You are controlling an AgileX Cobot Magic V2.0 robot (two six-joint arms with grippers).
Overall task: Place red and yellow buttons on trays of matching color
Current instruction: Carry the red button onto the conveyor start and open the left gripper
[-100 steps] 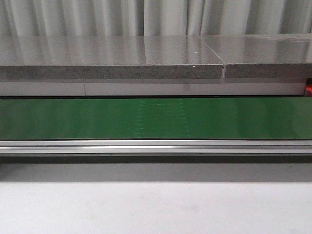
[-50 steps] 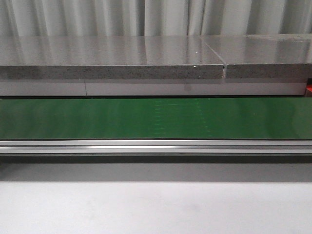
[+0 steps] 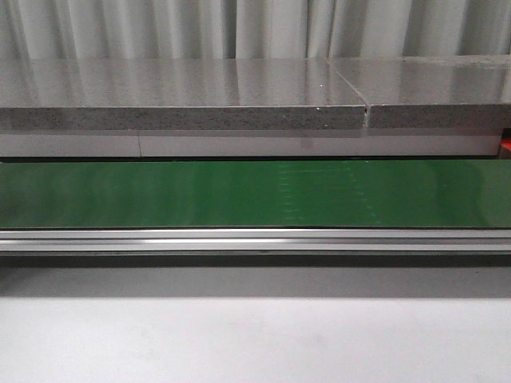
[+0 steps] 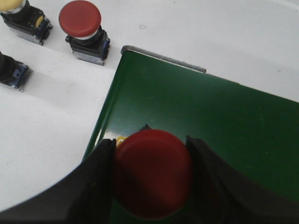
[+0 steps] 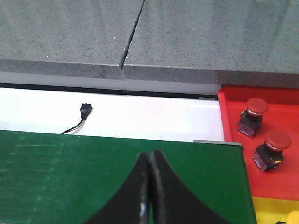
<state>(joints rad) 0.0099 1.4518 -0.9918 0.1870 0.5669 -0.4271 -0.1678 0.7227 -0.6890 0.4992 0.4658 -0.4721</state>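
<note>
Front view: I see neither arm nor any button here. Only the matte green conveyor belt (image 3: 255, 194), its brushed aluminium rail (image 3: 255, 239), the speckled grey stone-like slabs (image 3: 184, 96) and pale curtain behind, a bit of the red tray at the right edge, and the plain white table (image 3: 255, 339) in front.

Left wrist view: the left gripper (image 4: 152, 175) has its black fingers pressed against both sides of a smooth red dome-capped button (image 4: 153, 173), held over the belt's corner. The button's body is hidden under its cap; only a yellow sliver shows at one edge. On the white surface beyond stand a second red mushroom button on a black-and-blue block (image 4: 84, 31), a yellow-capped button (image 4: 21, 16) cut off by the frame, and a dark one (image 4: 10, 71), half cropped, cap colour unclear.

Right wrist view: the right gripper (image 5: 149, 193) has its fingers together, nothing between them, above the belt. The glossy red plastic tray (image 5: 233, 135) carries two red buttons (image 5: 252, 116). The yellow tray (image 5: 273, 210) is mostly cut off. A small black connector with wire (image 5: 84, 112) lies on the white strip.
</note>
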